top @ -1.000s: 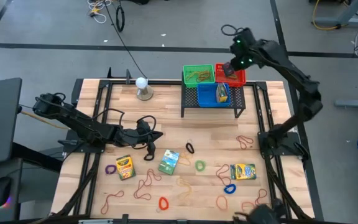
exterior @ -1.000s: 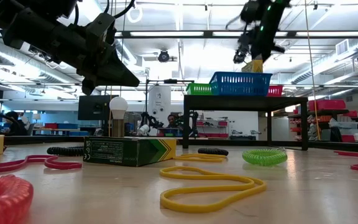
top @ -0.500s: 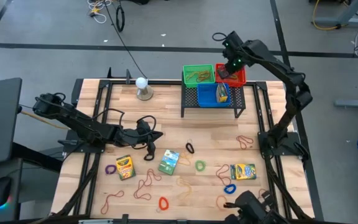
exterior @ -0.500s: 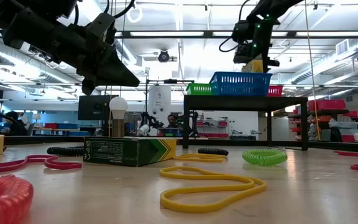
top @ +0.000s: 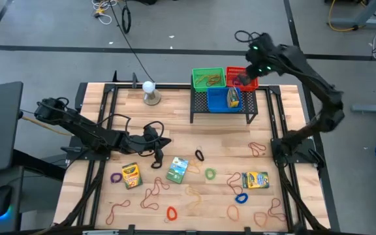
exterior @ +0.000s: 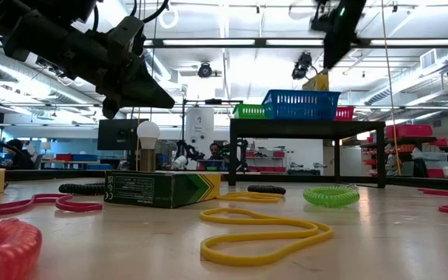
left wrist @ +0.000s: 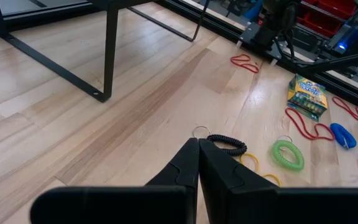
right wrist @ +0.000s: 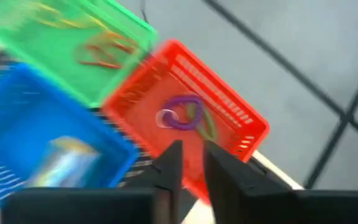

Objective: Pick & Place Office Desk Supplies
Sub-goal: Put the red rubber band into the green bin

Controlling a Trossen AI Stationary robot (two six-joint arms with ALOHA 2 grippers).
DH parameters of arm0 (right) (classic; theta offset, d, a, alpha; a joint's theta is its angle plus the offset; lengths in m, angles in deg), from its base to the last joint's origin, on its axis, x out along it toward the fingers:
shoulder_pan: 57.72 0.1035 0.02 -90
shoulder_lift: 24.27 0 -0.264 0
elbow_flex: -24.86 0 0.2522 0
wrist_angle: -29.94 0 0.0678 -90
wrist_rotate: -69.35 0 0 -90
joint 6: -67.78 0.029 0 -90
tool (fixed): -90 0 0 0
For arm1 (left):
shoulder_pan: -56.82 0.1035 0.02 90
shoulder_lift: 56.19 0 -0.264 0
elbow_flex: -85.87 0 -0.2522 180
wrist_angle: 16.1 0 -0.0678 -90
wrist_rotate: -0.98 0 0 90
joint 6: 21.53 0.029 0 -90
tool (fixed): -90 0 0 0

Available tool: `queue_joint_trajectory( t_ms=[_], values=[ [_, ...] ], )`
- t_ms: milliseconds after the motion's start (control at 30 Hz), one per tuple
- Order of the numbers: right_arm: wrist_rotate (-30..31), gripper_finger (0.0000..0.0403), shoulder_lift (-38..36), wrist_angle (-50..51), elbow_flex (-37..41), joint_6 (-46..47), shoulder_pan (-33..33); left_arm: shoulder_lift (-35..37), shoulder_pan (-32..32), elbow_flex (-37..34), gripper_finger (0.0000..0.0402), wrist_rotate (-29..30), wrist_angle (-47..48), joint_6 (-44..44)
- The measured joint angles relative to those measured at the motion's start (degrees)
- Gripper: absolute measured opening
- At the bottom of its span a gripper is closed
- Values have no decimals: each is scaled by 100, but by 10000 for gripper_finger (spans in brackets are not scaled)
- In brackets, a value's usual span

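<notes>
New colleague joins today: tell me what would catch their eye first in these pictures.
Three bright baskets on the black rack at the table's far edge: green basket, blue basket, and red basket, which holds a purple coil loop. The right gripper hangs above the red basket, fingers slightly parted and empty. Rubber bands, coil loops and crayon boxes litter the table's near half, where the shut left gripper waits.

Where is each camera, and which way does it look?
High: overhead, looking straight down on the table; both arms show.
Low: at tabletop height, looking level across; arms hang above.
Left wrist: on left arm, sees shut left hand.
Right wrist: on right arm, above red basket.
Shared: green coil in low and left wrist views.
</notes>
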Motion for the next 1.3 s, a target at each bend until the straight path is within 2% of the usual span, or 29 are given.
queue_joint_trajectory(
  t_ms=[133,267,467,600,767,967,1100,1300],
  values=[
    [-150,10,-727,-97,53,40,759,0,0,0,16,0,0,0],
    [-211,16,-1410,-753,781,376,1643,0,-1,0,16,0,0,0],
    [-209,6,-2276,-2078,2454,809,3012,0,12,0,16,6,-107,-1],
    [32,6,-2633,-2928,3295,1253,3920,0,8,-2,16,10,-228,-2],
    [572,6,-2717,-3339,3758,1705,4936,0,99,6,16,15,-337,-33],
    [1266,6,-2623,-3419,3975,2465,5900,0,398,22,16,-717,-721,-212],
    [1686,8,-2629,-4035,4379,2844,6436,0,599,46,16,-1366,-1011,-233],
    [1863,8,-2624,-5115,5319,3097,6869,5,499,414,6,-1822,-511,-37]
  ],
)
